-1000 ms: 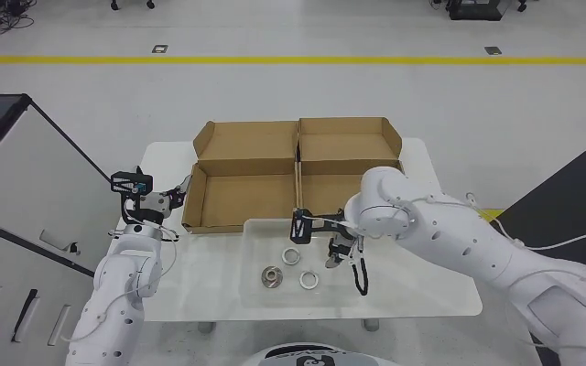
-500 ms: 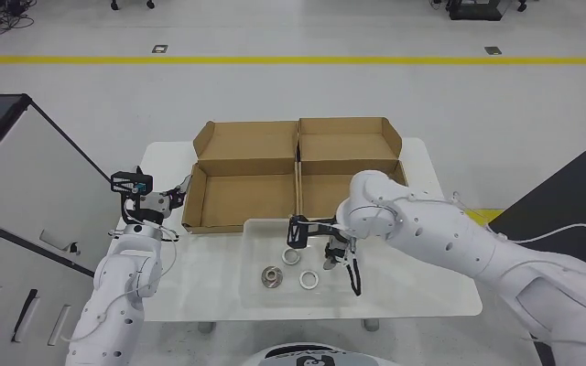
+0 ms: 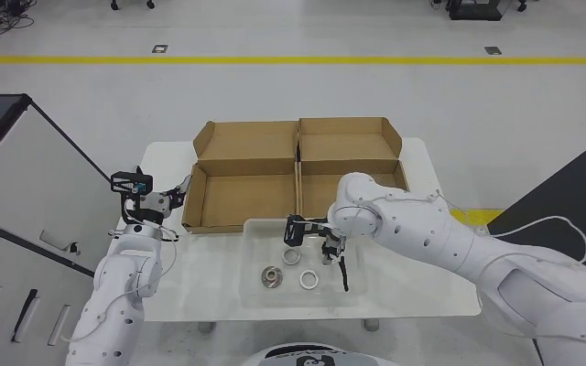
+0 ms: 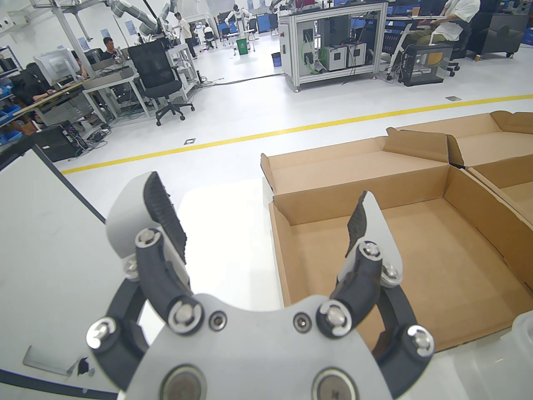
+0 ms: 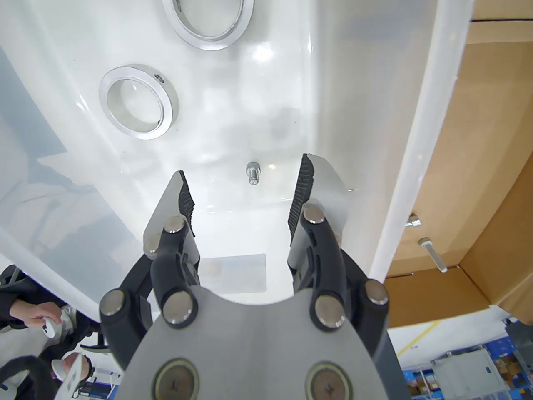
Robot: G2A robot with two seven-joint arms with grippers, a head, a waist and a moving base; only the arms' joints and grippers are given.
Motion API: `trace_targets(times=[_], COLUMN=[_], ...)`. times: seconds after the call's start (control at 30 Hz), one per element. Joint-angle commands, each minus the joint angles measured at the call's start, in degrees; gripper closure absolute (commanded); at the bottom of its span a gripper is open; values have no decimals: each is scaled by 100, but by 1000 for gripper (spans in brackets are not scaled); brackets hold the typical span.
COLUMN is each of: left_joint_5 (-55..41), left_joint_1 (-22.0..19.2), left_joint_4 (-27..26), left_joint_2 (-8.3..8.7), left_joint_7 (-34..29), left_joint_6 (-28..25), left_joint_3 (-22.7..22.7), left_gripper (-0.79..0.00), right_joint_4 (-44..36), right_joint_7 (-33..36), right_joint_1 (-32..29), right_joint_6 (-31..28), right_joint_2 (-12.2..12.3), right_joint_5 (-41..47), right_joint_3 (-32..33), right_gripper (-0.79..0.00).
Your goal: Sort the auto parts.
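over the tray (image 5: 433, 85), the right gripper (image 5: 245, 170), spread, seems lined up on a small bolt (image 5: 252, 172); next: lower, pinch.

Your right gripper (image 5: 243, 178) has moved down over the translucent white plastic tray (image 3: 249, 267), now hovering over the small silver bolt (image 5: 252, 173).

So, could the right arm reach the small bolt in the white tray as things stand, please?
Probably yes: the right gripper hangs open just short of the bolt, with the nearest ring well aside.
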Motion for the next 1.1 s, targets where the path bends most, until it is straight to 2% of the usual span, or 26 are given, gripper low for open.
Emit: trace_targets(times=[0.0, 0.17, 1.07], left_joint_5=[0, 0, 0], left_joint_1=[0, 0, 0], left_joint_4=[0, 0, 0], left_joint_2=[0, 0, 0], left_joint_7=[0, 0, 0], left_joint_6=[0, 0, 0], left_joint_3=[0, 0, 0], left_gripper=[-785, -785, -785], right_joint_4=[80, 241, 602], right_joint_7=[3, 20, 275], right_joint_1=[3, -3, -64], right_joint_6=[14, 22, 237], right_joint_2=[-38, -127, -410], right_joint_5=[-16, -36, -362], right_joint_3=[-22, -64, -124], right_gripper=[-453, -385, -339])
